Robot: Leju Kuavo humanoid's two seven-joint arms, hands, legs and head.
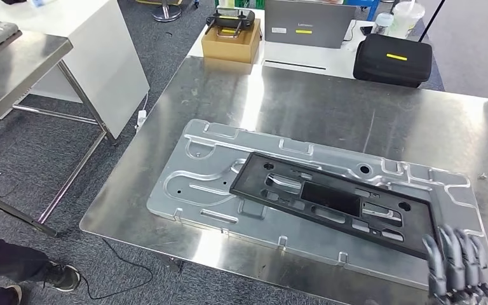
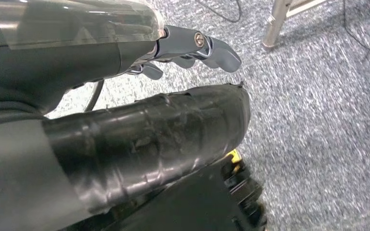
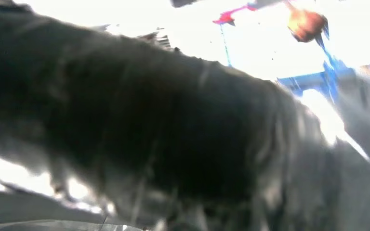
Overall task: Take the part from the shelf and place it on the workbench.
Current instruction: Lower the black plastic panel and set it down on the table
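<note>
Black plastic part [image 1: 333, 202], a long frame with cutouts, is lying flat on the big silver stamped panel [image 1: 216, 184], which itself sits on the stainless workbench [image 1: 368, 114]. It runs diagonally, its left end further back and its right end closer to the near right corner.

Nearest thing in the head view is the right hand [image 1: 459, 264], poking up at the near right edge of the workbench. Its dark fingers [image 1: 450, 251] stand upright side by side with small gaps, tips just at or beside the near right end of the part. Can't really tell if they're touching it or just next to it, and they're not wrapped around anything that I can see. The right wrist view is a dark blur, no help.

The left hand [image 2: 192, 48] is over grey carpet [image 2: 327, 120] in its wrist view, fingers gently curled and holding nothing.

Off to the near left, a person's dark shoe [image 1: 60, 276] is on the carpet, with a second metal table [image 1: 13, 70] above it on the left.

Further back past the workbench: a cardboard box [image 1: 230, 41] with a black device on it, a grey laptop [image 1: 309, 23] with a logo that looks like Lenovo (tiny, not sure), and a black case [image 1: 393, 59] with a yellow strip. The writing is too small to read.
</note>
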